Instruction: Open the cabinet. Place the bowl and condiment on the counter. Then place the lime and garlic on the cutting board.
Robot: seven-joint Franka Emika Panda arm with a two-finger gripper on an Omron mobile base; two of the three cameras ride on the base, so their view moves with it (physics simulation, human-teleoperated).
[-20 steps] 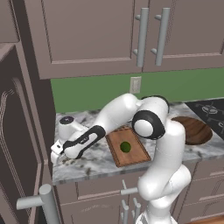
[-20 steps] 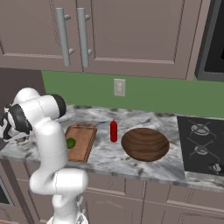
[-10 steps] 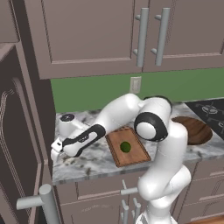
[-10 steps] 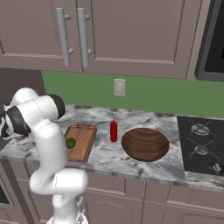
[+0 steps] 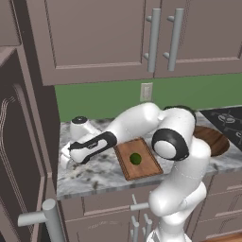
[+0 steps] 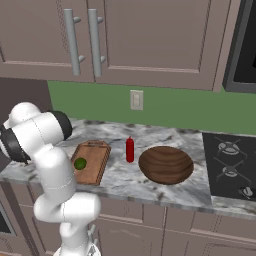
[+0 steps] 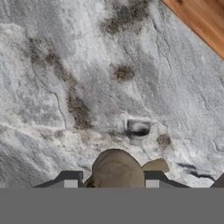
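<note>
My gripper (image 7: 111,179) is shut on the garlic (image 7: 116,168), a pale tan lump wedged between its two fingertips low over the marble counter (image 7: 87,78). Seen from the left base, the gripper (image 5: 66,158) is at the counter's (image 5: 99,172) left end, beside the open cabinet door (image 5: 19,156). The lime (image 5: 135,158) lies on the cutting board (image 5: 142,165), to the right of the hand. A corner of that board (image 7: 205,22) shows at the hand view's top right. The red condiment (image 6: 130,149) stands between the cutting board (image 6: 92,160), with the lime (image 6: 80,163) on it, and the bowl (image 6: 166,164).
The cabinet door's grey bar handle (image 5: 47,215) juts out low on the left. A black stove (image 6: 230,160) borders the counter on the right. Wall cabinets (image 5: 142,38) hang overhead, and an outlet (image 6: 136,100) sits on the green wall.
Almost nothing differs. The hand has stayed at the counter's left end, shifting only slightly.
</note>
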